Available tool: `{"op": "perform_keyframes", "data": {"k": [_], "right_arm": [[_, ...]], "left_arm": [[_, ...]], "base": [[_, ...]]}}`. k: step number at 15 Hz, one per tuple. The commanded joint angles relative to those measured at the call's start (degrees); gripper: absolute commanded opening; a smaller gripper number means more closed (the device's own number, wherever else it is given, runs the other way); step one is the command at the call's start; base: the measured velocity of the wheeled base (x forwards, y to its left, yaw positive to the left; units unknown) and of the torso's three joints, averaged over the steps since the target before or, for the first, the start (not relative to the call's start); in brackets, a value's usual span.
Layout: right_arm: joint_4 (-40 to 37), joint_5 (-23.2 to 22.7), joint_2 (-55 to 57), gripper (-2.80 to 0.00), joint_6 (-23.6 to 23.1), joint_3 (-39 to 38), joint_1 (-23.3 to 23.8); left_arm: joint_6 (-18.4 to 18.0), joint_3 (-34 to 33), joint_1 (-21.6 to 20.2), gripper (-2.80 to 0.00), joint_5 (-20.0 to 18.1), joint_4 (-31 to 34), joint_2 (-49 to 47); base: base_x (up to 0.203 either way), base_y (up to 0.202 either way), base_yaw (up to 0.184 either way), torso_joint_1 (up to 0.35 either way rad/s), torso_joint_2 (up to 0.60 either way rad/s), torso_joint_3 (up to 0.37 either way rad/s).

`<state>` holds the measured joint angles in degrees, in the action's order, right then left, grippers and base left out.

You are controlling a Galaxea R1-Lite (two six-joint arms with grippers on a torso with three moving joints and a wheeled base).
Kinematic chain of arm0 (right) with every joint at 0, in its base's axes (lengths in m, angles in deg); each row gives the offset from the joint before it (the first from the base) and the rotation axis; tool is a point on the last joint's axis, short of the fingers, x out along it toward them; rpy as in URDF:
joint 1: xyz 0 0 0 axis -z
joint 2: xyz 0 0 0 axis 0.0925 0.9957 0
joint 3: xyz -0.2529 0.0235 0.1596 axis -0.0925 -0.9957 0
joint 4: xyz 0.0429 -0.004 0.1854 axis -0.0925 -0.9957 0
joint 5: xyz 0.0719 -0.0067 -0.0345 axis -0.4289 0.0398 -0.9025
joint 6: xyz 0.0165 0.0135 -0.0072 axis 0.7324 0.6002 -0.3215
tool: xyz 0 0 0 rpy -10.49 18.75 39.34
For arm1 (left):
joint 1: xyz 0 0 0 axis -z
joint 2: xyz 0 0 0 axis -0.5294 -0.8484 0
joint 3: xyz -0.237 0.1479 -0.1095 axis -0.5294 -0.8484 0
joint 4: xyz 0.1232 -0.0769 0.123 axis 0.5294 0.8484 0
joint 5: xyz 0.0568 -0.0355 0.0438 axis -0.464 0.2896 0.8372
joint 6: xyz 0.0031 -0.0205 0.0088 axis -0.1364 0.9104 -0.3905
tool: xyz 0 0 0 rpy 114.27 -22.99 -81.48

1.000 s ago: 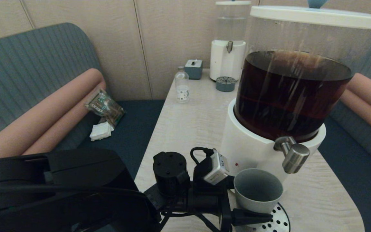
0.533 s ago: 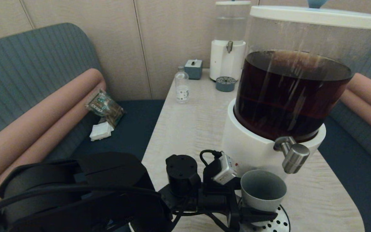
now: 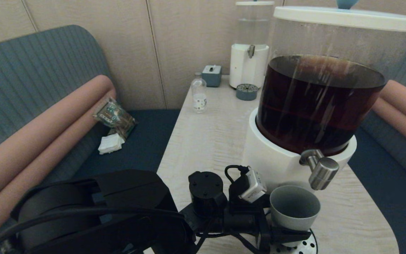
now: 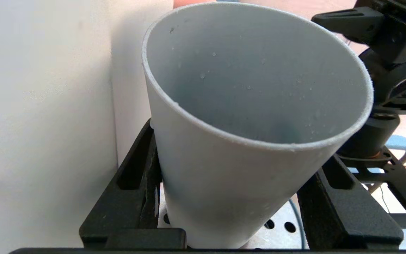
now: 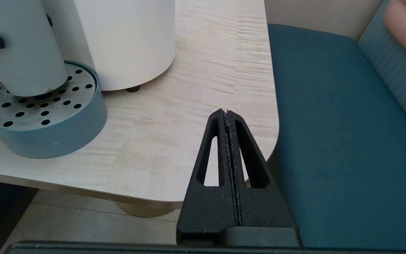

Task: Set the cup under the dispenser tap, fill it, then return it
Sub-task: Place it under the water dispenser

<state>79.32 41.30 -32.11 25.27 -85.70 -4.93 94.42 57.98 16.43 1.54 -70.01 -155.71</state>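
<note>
The grey cup [image 3: 294, 208] is held by my left gripper [image 3: 287, 231], whose black fingers [image 4: 136, 183] are shut on its lower wall. The empty cup [image 4: 245, 141] leans slightly, with its base at the perforated drip tray [image 3: 303, 244]. The steel dispenser tap [image 3: 323, 173] sticks out from the white base [image 3: 270, 165] of the brown-liquid dispenser. It hangs above the cup and just right of the rim. My right gripper [image 5: 227, 114] is shut and empty, off the table's front right corner. In that view the cup [image 5: 19, 53] stands on the tray [image 5: 48, 116].
The smaller clear-liquid dispenser [image 3: 249, 60] stands at the table's far end. Near it are its own drip tray [image 3: 247, 92], a small grey box [image 3: 211, 74] and a glass bottle [image 3: 199, 93]. Blue bench seats flank the table, and a packet and tissue [image 3: 113, 123] lie on the left one.
My left arm has carried the cup to the right over the drip tray, closer to the tap. The right gripper's earlier state is not shown.
</note>
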Motion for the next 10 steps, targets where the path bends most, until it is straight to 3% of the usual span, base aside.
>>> {"op": "perform_keyframes", "data": {"k": [1,10], "right_arm": [[0.02,-0.02,-0.20,-2.80,-0.06,-0.53,-0.03],[0.02,-0.02,-0.20,-2.80,-0.06,-0.53,-0.06]], "left_arm": [[0.02,0.06,-0.06,-2.80,-0.17,-0.48,-0.34],[0.02,-0.21,-0.06,-2.80,0.71,-0.48,-0.52]], "base": [[0.000,0.000,0.000,0.000,0.00,0.000],[0.000,0.000,0.000,0.000,0.00,0.000]]}}
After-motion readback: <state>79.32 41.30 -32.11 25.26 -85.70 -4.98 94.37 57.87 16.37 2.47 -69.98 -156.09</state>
